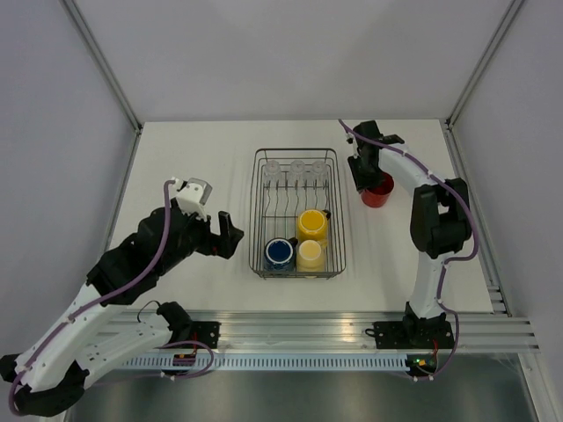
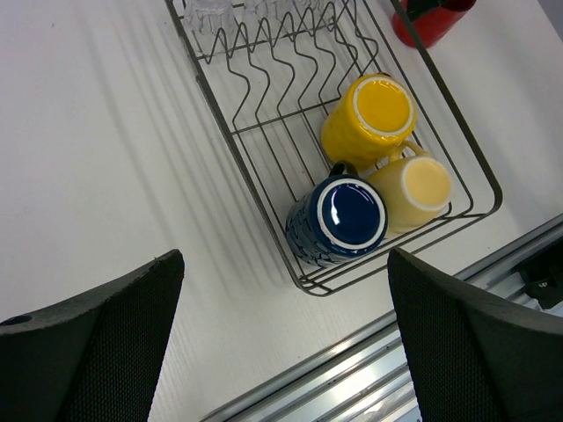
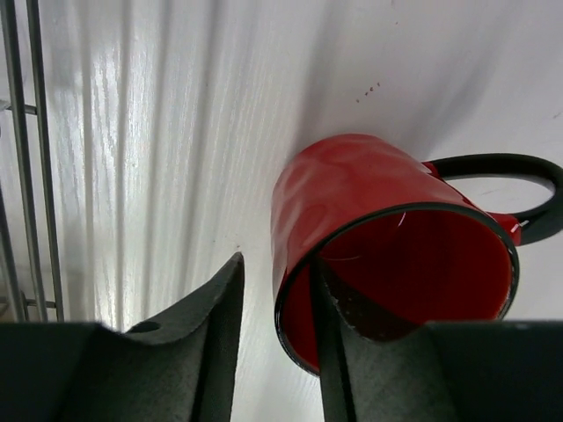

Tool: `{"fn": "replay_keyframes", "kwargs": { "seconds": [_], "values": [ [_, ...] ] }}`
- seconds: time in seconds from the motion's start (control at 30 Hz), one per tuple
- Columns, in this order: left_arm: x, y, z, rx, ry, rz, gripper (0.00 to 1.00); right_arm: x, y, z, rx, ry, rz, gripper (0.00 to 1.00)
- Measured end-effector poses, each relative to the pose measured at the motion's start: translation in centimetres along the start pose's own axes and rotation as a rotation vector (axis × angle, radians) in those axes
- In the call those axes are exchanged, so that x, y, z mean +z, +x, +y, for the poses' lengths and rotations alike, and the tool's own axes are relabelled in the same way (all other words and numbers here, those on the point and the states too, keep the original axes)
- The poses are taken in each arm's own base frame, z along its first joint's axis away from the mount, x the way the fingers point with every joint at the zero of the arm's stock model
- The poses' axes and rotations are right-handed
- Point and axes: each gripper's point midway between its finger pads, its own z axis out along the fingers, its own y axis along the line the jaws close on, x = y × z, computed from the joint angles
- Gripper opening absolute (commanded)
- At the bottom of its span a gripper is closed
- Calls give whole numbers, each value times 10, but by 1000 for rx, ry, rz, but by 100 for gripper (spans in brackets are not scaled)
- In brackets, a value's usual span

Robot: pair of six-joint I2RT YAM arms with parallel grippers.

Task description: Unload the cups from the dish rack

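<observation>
The dark wire dish rack (image 1: 257, 211) (image 2: 246, 167) sits mid-table. At its near end are a yellow mug (image 1: 311, 223) (image 2: 374, 114), a dark blue mug (image 1: 279, 252) (image 2: 345, 215) and a pale cream mug (image 1: 310, 255) (image 2: 420, 186). Clear glass tumblers (image 1: 297, 169) (image 2: 211, 13) line its far end. A red mug (image 1: 378, 192) (image 3: 369, 193) stands upright on the table right of the rack. My right gripper (image 1: 368, 180) (image 3: 280, 264) straddles its rim, one finger inside and one outside with a gap, open. My left gripper (image 1: 227, 236) (image 2: 286, 255) hovers wide open left of the rack, holding nothing.
White walls close in the table at the back and both sides. A metal rail (image 1: 352, 330) (image 2: 422, 352) runs along the near edge, just below the rack's near corner.
</observation>
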Motion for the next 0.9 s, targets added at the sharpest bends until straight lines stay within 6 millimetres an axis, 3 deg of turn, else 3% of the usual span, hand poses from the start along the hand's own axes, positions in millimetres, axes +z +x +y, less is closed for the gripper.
{"fn": "replay_keyframes", "kwargs": {
  "seconds": [0.1, 0.2, 0.3, 0.43, 0.53, 0.67, 0.9],
  "values": [
    [8, 5, 1, 8, -17, 33, 100, -10, -5, -3, 6, 14, -25, 51],
    [15, 9, 2, 15, -35, 62, 100, -38, -14, -9, 31, 33, -92, 60],
    [24, 12, 2, 22, -52, 93, 100, -84, -28, -16, 75, 51, -211, 98],
    [36, 14, 0, 32, -65, 131, 100, -161, -39, -23, 139, 44, -430, 98],
    [46, 12, -5, 41, -67, 157, 100, -207, -35, -21, 201, -1, -587, 98],
    [68, 8, -28, 75, -36, 196, 100, -239, -15, -6, 239, -116, -698, 98],
    [116, 19, -81, 214, 82, 242, 100, -269, 27, 29, 232, -338, -774, 98]
  ]
}}
